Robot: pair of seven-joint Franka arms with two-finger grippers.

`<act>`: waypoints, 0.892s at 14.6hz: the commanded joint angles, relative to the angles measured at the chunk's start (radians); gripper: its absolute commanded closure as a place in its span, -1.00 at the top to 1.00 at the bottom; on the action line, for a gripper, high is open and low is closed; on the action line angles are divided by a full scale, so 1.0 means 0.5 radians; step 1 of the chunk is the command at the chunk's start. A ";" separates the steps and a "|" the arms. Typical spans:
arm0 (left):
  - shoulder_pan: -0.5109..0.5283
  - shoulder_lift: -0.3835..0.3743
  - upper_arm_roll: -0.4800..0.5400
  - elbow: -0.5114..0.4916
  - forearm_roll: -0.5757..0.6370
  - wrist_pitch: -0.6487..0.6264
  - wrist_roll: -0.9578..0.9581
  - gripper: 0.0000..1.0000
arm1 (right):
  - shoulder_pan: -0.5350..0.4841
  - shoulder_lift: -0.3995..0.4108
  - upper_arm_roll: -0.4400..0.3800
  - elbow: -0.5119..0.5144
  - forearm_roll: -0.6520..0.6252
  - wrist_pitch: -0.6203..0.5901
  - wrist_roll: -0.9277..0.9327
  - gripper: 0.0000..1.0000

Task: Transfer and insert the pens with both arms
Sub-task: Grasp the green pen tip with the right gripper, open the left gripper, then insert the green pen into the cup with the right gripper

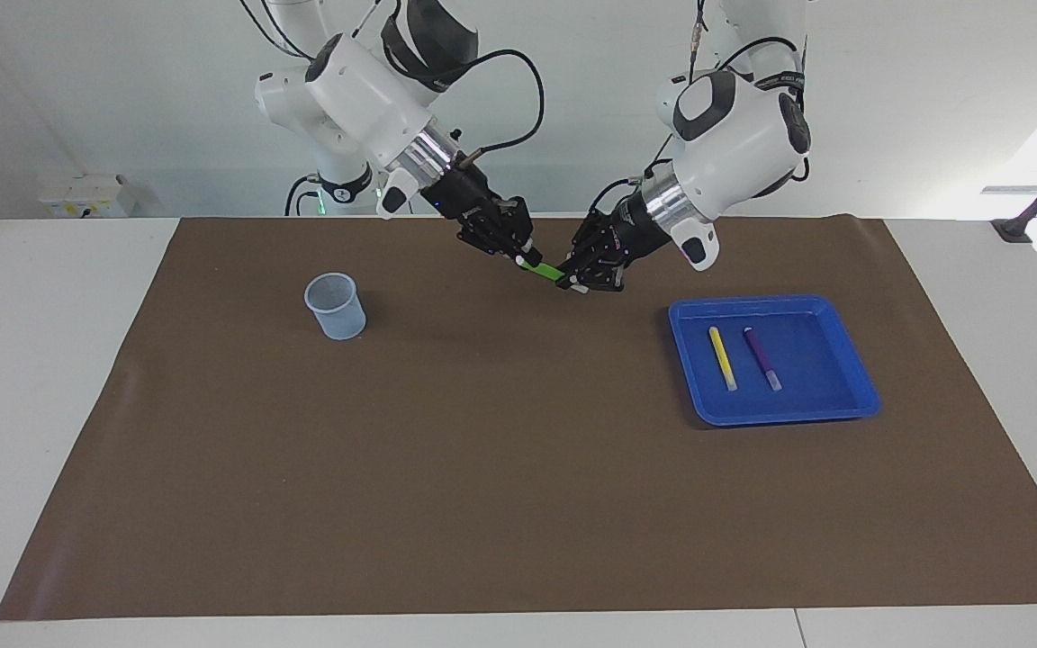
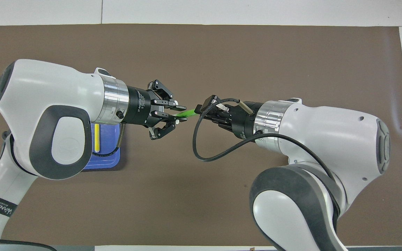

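Facing view: the left gripper (image 1: pixel 578 281) and right gripper (image 1: pixel 517 254) are both pinching the green pen (image 1: pixel 541 268) in midair between them; the yellow pen (image 1: pixel 722 357) and purple pen (image 1: pixel 761 357) are lying in the blue tray (image 1: pixel 843 396) by the left gripper, and a clear cup (image 1: pixel 336 306) is standing off the right gripper's side. Overhead view: the left arm is hiding most of the tray (image 2: pixel 112 162); only the yellow pen (image 2: pixel 97 138) is showing, the cup unseen.

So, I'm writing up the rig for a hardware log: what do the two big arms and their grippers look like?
Both arms are glossy white with dark grey or black panels and ribbed silver wrist rings. The left gripper and the right gripper are black, two-fingered linkages. A black cable loops off the right wrist. The left gripper body carries small white lettering.
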 commanded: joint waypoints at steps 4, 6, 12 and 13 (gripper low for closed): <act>-0.007 -0.061 0.013 -0.040 0.032 0.053 0.094 1.00 | -0.223 -0.066 -0.002 0.001 -0.120 -0.374 -0.135 -1.00; 0.005 -0.061 0.016 -0.043 0.103 0.029 0.323 1.00 | -0.398 -0.125 -0.005 0.019 -0.262 -0.705 -0.315 -1.00; 0.091 -0.061 0.022 -0.058 0.315 -0.015 0.744 1.00 | -0.890 -0.220 -0.011 0.068 -0.927 -1.434 -1.233 -1.00; 0.106 -0.061 0.025 -0.058 0.318 -0.057 0.869 1.00 | -0.917 -0.232 -0.011 0.059 -1.065 -1.470 -1.322 -1.00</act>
